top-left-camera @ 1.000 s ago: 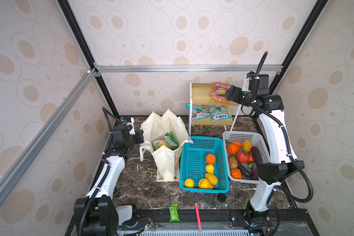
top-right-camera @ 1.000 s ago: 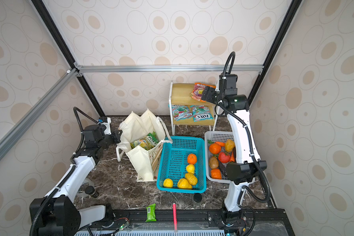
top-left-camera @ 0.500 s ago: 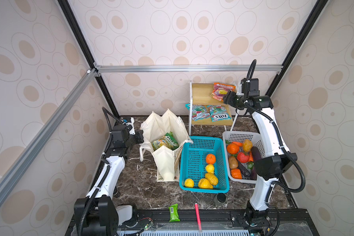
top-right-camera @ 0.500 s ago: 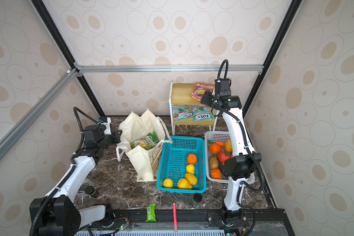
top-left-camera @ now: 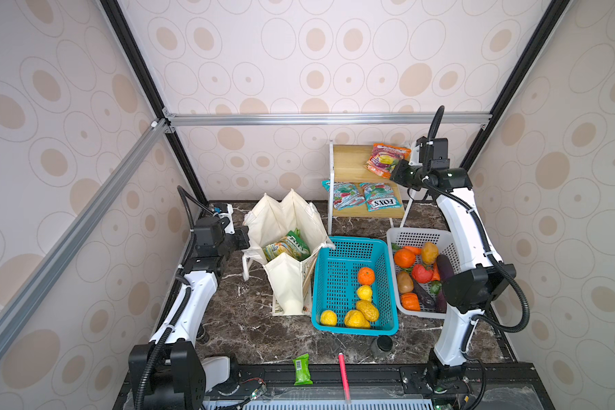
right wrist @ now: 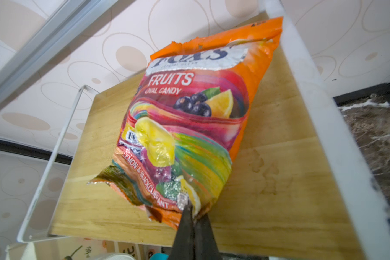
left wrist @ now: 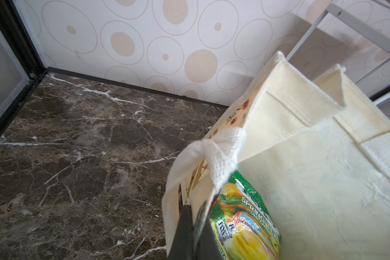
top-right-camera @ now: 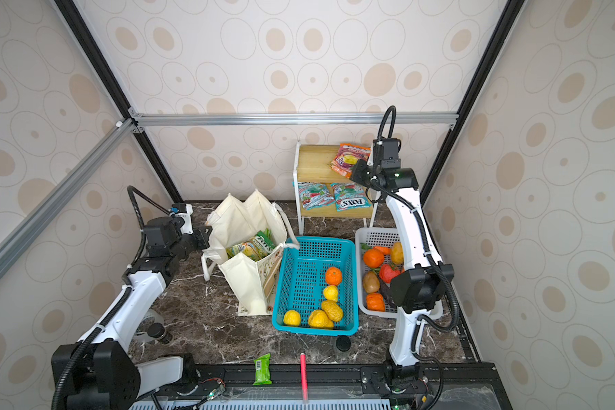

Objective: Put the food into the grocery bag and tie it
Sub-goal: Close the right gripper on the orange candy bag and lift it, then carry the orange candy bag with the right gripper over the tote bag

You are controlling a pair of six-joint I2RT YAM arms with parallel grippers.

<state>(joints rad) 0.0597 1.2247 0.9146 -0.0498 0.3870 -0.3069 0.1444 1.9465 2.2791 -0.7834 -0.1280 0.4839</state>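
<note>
The cream grocery bag (top-left-camera: 287,284) (top-right-camera: 246,280) stands open at the left of the marble top, with a green Fox's packet (top-left-camera: 287,245) (left wrist: 242,222) inside. My left gripper (top-left-camera: 244,237) (left wrist: 195,209) is shut on the bag's rim beside a white strap handle (left wrist: 221,155). An orange Fox's packet (top-left-camera: 386,159) (right wrist: 189,126) lies on the top wooden shelf (right wrist: 268,180). My right gripper (top-left-camera: 395,171) (right wrist: 193,211) is shut on that packet's near edge. More food sits in the baskets, among it a yellow lemon (top-left-camera: 364,293) and a purple eggplant (top-left-camera: 445,266).
Two teal Fox's packets (top-left-camera: 363,198) lie on the lower shelf. A blue basket (top-left-camera: 348,242) holds orange and yellow fruit beside the bag; a white basket (top-left-camera: 417,235) of produce stands right of it. A small green bar (top-left-camera: 302,369), a red pen (top-left-camera: 343,369) and a black cap (top-left-camera: 382,343) lie near the front edge.
My right gripper's jaws closed on the orange packet's edge, and the right arm shifted its pose at the shelf. The left arm and the bag have not moved.
</note>
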